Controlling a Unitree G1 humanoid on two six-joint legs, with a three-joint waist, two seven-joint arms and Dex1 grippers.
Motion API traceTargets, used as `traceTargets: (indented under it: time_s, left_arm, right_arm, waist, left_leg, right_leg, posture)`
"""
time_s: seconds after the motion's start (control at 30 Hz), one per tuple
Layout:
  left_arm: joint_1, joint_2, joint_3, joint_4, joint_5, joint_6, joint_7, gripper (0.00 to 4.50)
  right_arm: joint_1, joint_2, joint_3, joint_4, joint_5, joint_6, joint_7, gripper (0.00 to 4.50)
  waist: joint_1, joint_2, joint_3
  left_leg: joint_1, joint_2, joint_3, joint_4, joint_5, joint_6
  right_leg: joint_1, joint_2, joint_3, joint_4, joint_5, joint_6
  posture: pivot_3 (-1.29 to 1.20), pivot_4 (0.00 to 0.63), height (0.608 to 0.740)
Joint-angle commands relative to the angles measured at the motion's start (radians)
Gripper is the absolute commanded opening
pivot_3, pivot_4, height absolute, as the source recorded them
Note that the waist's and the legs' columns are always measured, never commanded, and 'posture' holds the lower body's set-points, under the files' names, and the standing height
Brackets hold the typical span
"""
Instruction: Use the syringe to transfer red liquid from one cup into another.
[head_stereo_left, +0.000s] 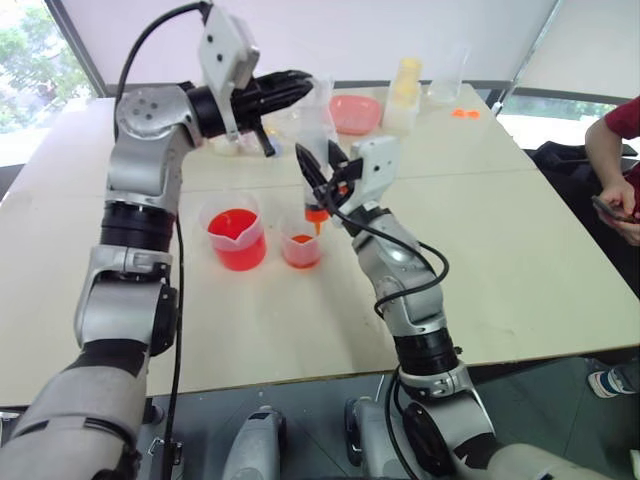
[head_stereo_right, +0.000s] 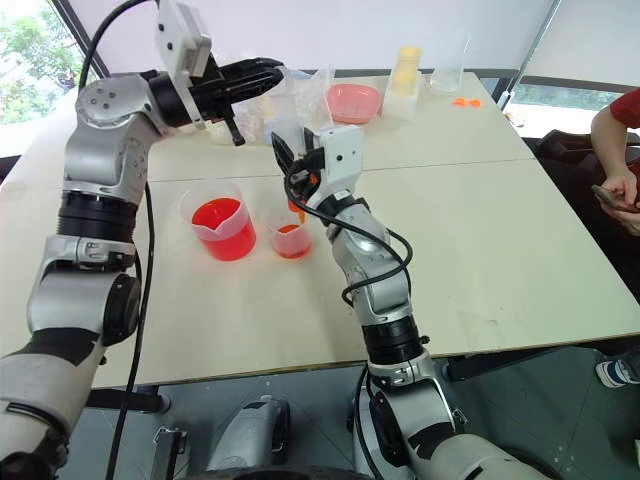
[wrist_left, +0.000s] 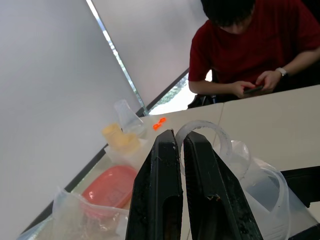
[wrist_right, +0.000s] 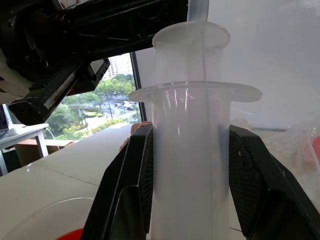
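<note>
Clear plastic is all there is to grip here, and that is the trouble. The right hand (wrist_right: 190, 165) is clamped on the barrel of the syringe (wrist_right: 190, 150), one finger on each side just under the flange, holding it upright with the orange tip pointing down into the small cup (head_stereo_left: 301, 245) directly below the hand. The left hand (head_stereo_left: 285, 88) reaches in from above with its fingers drawn together at the plunger top; in its own wrist view the fingers (wrist_left: 160, 190) sit nearly touching, with the clear ring of the plunger top (wrist_left: 202, 132) right at their tips. I cannot tell whether they actually pinch it or have closed beside it.

The beaker (head_stereo_left: 236, 235), with plenty of red liquid (head_stereo_left: 233, 224) in it, stands on the worktop (head_stereo_left: 520, 270) just beside the small cup, on the left hand's side.

The risks, as I judge them:
- If the left hand has missed the plunger top, pushing down would do nothing, or would knock the syringe askew in the right hand's grip.
- A push that is off the barrel's line could lever the smooth barrel through the right hand's fingers and swing the tip out of the cup, sending liquid onto the worktop.
- A fast push could splash out of such a narrow cup.
- The light cup could tip if the tip drags against its rim, and the beaker is near enough to be bumped.
</note>
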Motion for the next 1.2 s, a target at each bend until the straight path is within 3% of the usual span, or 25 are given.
traceTargets:
  time_s: [0.03,0.37,0.8,0.97,1.0,1.2]
  left_arm:
    - [0.017,-0.008,-0.01,-0.056,-0.028,0.036,-0.037,0.06]
    - [0.104,-0.016,-0.009,-0.207,-0.08,0.172,-0.072,0.06]
    - [0.18,-0.016,-0.03,-0.241,-0.049,0.176,-0.07,0.06]
    - [0.15,-0.012,0.015,-0.227,-0.086,0.218,-0.053,0.06]
    - [0.138,-0.003,0.027,-0.217,-0.089,0.227,-0.053,0.75]
    - [0.1,0.051,0.087,-0.181,-0.117,0.239,-0.033,3.27]
  right_arm:
    - [-0.041,0.028,0.018,-0.054,0.017,-0.041,0.014,1.52]
    - [-0.071,0.043,0.01,-0.071,0.023,-0.036,0.012,1.52]
    - [-0.107,0.037,-0.011,-0.082,0.029,-0.034,0.012,1.52]
    - [-0.107,0.038,-0.011,-0.089,0.03,-0.032,0.012,1.52]
    - [-0.108,0.038,-0.011,-0.089,0.029,-0.033,0.012,1.52]
    - [-0.113,0.037,-0.012,-0.087,0.028,-0.032,0.018,1.52]
  waist:
    - [0.0,0.0,0.0]
    - [0.0,0.0,0.0]
    - [0.001,0.0,0.0]
    - [0.001,0.0,0.0]
    - [0.001,0.0,0.0]
    - [-0.002,0.0,0.0]
  left_leg:
    - [0.0,0.0,0.0,0.0,0.0,0.0]
    - [0.0,0.0,0.0,0.0,0.0,0.0]
    - [0.0,0.0,0.0,0.0,0.0,0.0]
    - [0.0,0.0,0.0,0.0,0.0,0.0]
    - [0.0,0.0,0.0,0.0,0.0,0.0]
    - [0.0,0.0,0.0,0.0,0.0,0.0]
  right_leg:
    - [0.0,0.0,0.0,0.0,0.0,0.0]
    - [0.0,0.0,0.0,0.0,0.0,0.0]
    - [0.0,0.0,0.0,0.0,0.0,0.0]
    - [0.0,0.0,0.0,0.0,0.0,0.0]
    - [0.0,0.0,0.0,0.0,0.0,0.0]
    - [0.0,0.0,0.0,0.0,0.0,0.0]
  posture:
    - [0.0,0.15,0.74]
    - [0.0,0.15,0.74]
    - [0.0,0.15,0.74]
    - [0.0,0.15,0.74]
    - [0.0,0.15,0.74]
    - [0.0,0.15,0.74]
